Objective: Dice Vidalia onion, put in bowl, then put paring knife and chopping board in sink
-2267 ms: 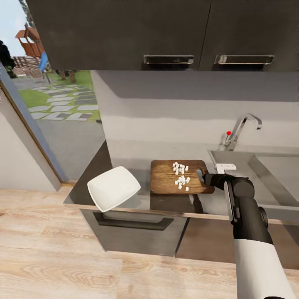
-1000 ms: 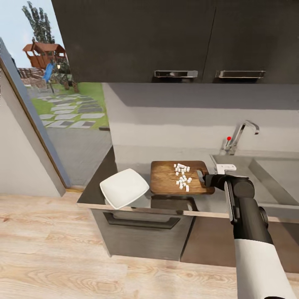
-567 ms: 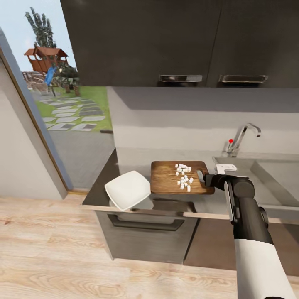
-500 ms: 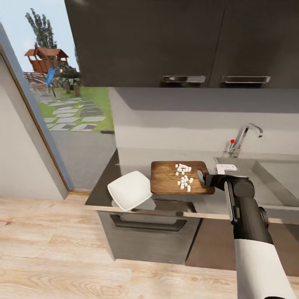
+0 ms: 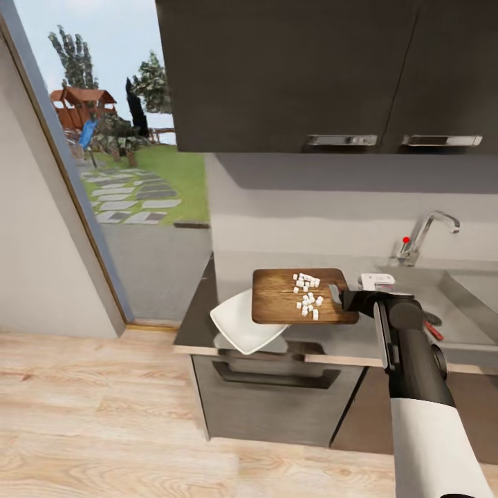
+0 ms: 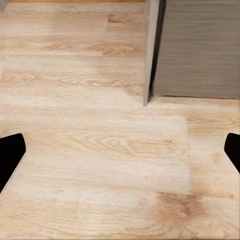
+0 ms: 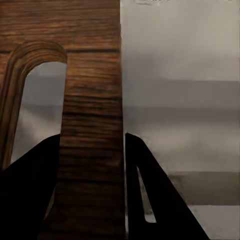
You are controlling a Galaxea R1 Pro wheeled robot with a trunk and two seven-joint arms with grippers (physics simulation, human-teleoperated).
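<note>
From the head camera, the right hand (image 5: 339,297) grips the chopping board (image 5: 287,296) by its handle end, the end nearer the sink (image 5: 470,297). The board is held level above the grey surface (image 5: 332,339), with a cluster of white diced onion (image 5: 307,294) on its top, towards the hand. The far end of the board overlaps the white bowl (image 5: 242,324), which sits tilted at the front corner of the surface, on the side of the board away from the sink. The sink lies beyond the hand, with its chrome tap (image 5: 427,235) and red knob (image 5: 406,241) at the back wall. A small reddish object (image 5: 434,330), likely the paring knife, lies near the sink's front edge just beside the right forearm; it is too small to make out clearly. Dark wall cabinets (image 5: 304,69) hang above the board.

In the left wrist camera, the left hand's two dark fingertips (image 6: 11,157) stand wide apart over the wooden floor (image 6: 100,150), with a grey cabinet side (image 6: 200,50) further off.

In the right wrist camera, the two dark fingers (image 7: 145,195) clamp the wooden strip of the chopping board (image 7: 92,125) beside its slot-shaped handle hole (image 7: 37,105), with grey surface (image 7: 180,100) behind.
</note>
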